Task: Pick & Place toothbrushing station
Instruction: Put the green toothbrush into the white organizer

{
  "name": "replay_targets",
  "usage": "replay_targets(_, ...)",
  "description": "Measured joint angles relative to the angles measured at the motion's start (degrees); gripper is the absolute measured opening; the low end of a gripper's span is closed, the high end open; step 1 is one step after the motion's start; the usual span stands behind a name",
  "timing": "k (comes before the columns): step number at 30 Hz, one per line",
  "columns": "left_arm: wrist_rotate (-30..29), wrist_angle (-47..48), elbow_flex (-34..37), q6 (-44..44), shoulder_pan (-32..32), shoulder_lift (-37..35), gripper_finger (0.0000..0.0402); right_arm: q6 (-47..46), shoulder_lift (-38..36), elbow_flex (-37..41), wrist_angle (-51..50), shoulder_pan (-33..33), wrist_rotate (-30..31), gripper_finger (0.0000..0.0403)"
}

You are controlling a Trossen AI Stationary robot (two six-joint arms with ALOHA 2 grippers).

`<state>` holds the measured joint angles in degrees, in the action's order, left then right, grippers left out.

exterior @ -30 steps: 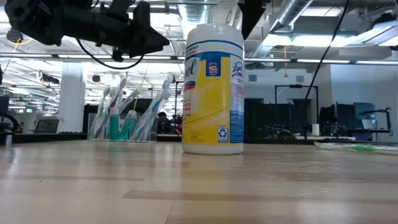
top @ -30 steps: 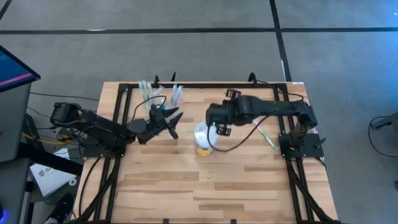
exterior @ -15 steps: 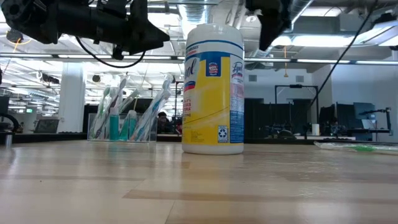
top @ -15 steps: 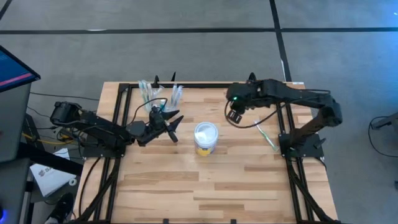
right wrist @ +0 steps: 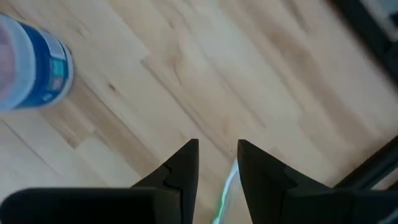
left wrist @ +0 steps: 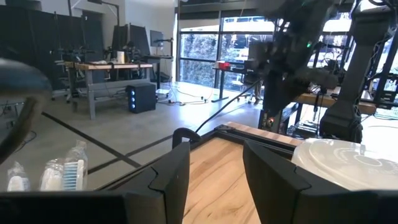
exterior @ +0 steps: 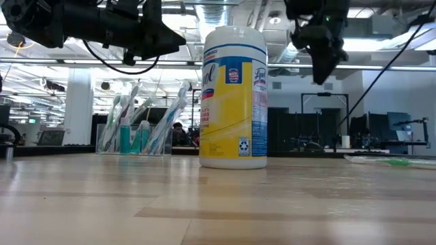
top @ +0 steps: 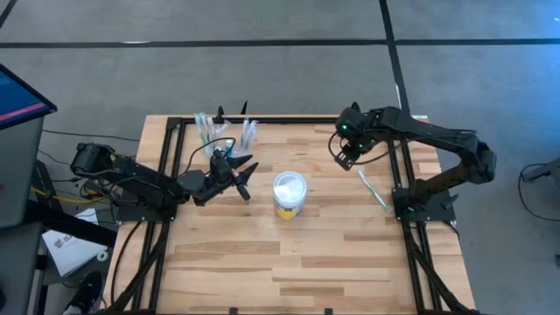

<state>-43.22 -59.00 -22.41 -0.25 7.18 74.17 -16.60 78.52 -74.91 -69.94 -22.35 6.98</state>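
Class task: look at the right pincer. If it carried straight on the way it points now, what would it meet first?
The right pincer, open and empty, points down at the table. It would probably meet the packaged green toothbrush lying there, or the bare wood just beside it; depth is unclear.

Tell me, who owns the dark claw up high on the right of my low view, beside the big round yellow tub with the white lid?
Observer: That is the right gripper. From above, it hangs near the table's far right corner, well clear of the round yellow-banded, white-lidded tub.
Operator: Is it holding something?
Observer: No. Its wrist camera shows its dark fingers open and empty, with a thin green stick lying on the wood below the gap.
Operator: Where's the toothbrush stand?
Observer: The see-through plastic organiser stand sits at the table's far edge, just beyond the open left gripper.
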Motion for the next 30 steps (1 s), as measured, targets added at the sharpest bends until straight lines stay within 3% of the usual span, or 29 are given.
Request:
replay_targets(15, 0.0, 0.1, 0.0, 0.0, 0.0, 0.0, 0.0143, 0.6, 0.1, 14.7, 3.6, -6.9, -8.9, 0.0102)
replay_targets(30, 0.0, 0.2, 0.0, 0.0, 0.0, 0.0, 0.0143, 1.5, 0.2, 26.9, 9.7, -8.3, -10.2, 0.0102)
